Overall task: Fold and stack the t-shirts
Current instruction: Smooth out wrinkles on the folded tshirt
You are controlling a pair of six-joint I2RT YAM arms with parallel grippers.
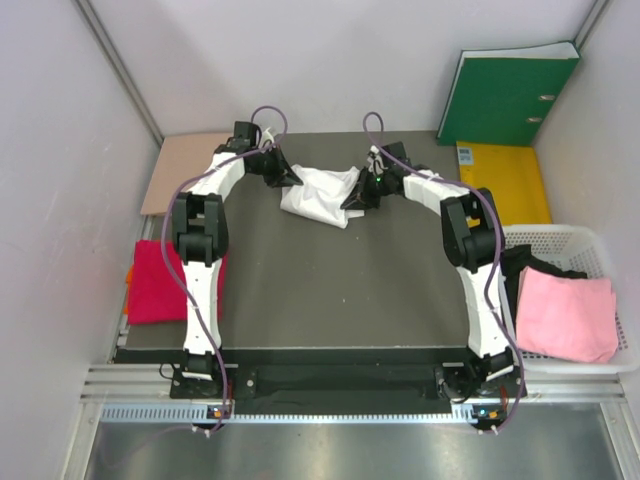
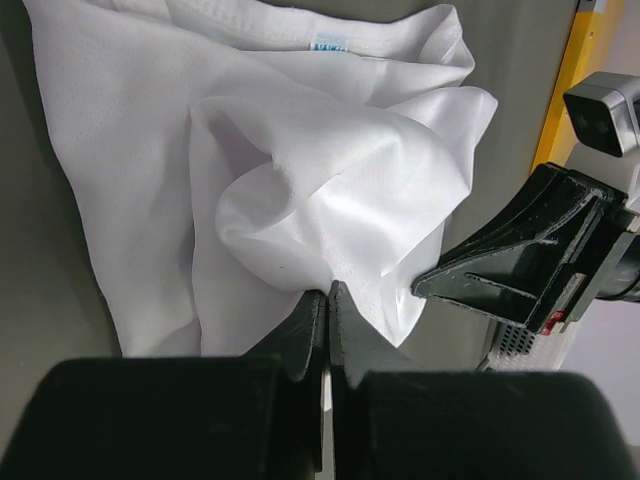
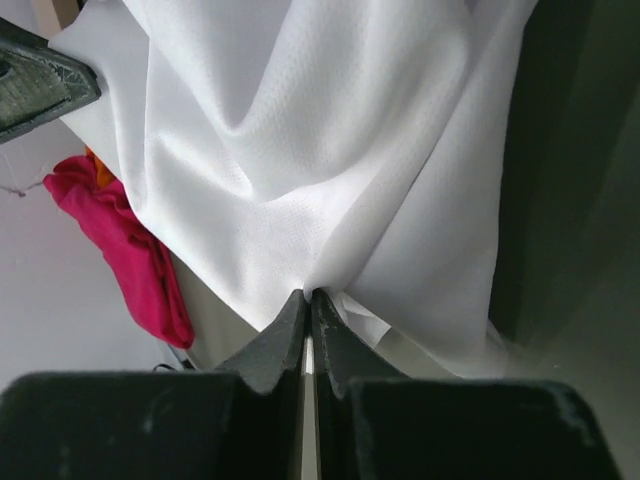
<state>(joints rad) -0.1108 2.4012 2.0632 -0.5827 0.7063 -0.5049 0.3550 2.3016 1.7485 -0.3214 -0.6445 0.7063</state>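
Left arm [image 1: 204, 292]: white shell links, black joint housings, black base block. Right arm [image 1: 482, 300]: same white-and-black build. Thin purple cable [image 1: 267, 108] runs along each arm and loops free behind the wrist.

Left gripper [image 2: 327, 290]: matte black, two wedge fingers tapering to thin tips, blocky black body behind.

Right gripper [image 3: 308, 293]: same black wedges, pale strip between finger roots. Its outer side is a ribbed triangle with a small red mark near the root. Grey boxy wrist camera [image 2: 603, 108] above.

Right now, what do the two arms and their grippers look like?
The left arm and right arm have white shells with black joints. A thin purple cable runs along each, looping near the wrist. The left gripper and right gripper have black, wedge-shaped fingers tapering to narrow tips.
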